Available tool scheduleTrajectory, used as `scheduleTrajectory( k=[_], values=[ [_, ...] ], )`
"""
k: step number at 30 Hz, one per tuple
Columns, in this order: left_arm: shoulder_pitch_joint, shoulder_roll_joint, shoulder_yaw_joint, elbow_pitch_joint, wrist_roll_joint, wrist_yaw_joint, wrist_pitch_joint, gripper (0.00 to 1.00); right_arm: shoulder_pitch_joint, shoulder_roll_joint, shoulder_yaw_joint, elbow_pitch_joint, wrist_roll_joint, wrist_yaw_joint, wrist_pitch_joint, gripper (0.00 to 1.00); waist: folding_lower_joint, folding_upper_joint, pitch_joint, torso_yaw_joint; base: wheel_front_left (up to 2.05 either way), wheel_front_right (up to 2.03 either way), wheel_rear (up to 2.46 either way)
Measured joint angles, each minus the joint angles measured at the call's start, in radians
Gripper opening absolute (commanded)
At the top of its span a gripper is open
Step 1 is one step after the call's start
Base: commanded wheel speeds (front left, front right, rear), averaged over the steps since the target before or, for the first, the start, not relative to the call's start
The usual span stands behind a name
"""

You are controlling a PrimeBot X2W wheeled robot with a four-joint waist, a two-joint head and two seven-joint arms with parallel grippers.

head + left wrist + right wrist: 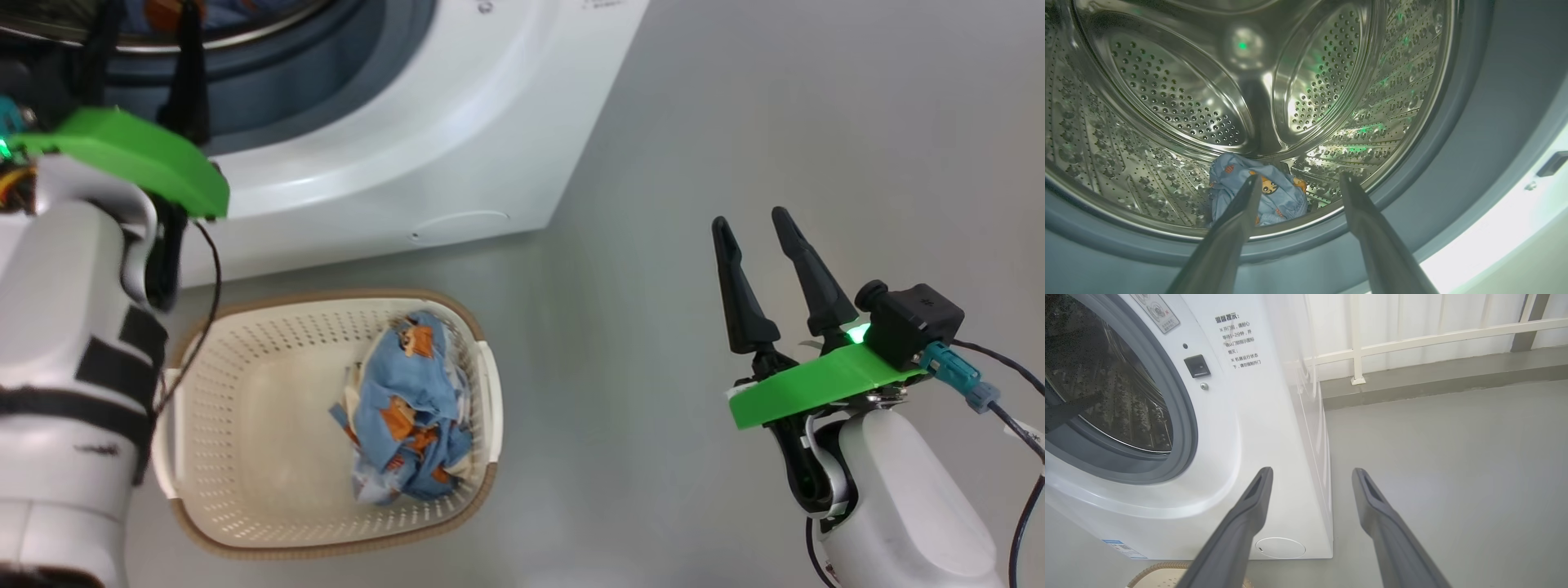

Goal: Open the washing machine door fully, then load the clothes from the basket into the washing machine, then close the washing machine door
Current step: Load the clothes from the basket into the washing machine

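The washing machine (424, 122) stands with its mouth uncovered; its door is out of view. One of the clothes, a light blue garment (1274, 196) with orange animals, lies at the bottom of the steel drum (1167, 102). My left gripper (1300, 179) reaches into the mouth just above it, open, with nothing between its fingers. From the head, the left gripper (145, 41) points into the drum. A second blue garment (408, 408) lies crumpled in the cream basket (261, 474) on the floor before the machine. To the right my right gripper (749, 220) hovers open and empty over the floor.
The grey rubber gasket (1474, 134) rings the drum. The machine's right front corner and round service flap (1280, 547) are close to the right gripper (1312, 473). The basket rim (1163, 569) shows below it. A white railing (1412, 339) stands behind grey floor (1453, 457).
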Motion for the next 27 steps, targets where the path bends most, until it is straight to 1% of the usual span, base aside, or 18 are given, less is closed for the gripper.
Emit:
scheduleTrajectory(
  k=[11, 27],
  values=[
    [0.268, -0.006, 0.070, -0.225, 0.048, 0.006, 0.000, 1.00, 0.043, -0.003, -0.037, 0.029, -0.005, 0.000, 0.000, 1.00, 0.0000, 0.0000, -0.111, 0.072, 0.00, 0.00, 0.00],
    [0.603, -0.030, 0.158, -0.427, 0.077, 0.015, 0.000, 1.00, 0.107, -0.049, -0.030, 0.049, -0.004, 0.000, 0.000, 1.00, -0.0001, 0.0000, -0.272, 0.142, 0.00, 0.00, 0.00]
  ],
)
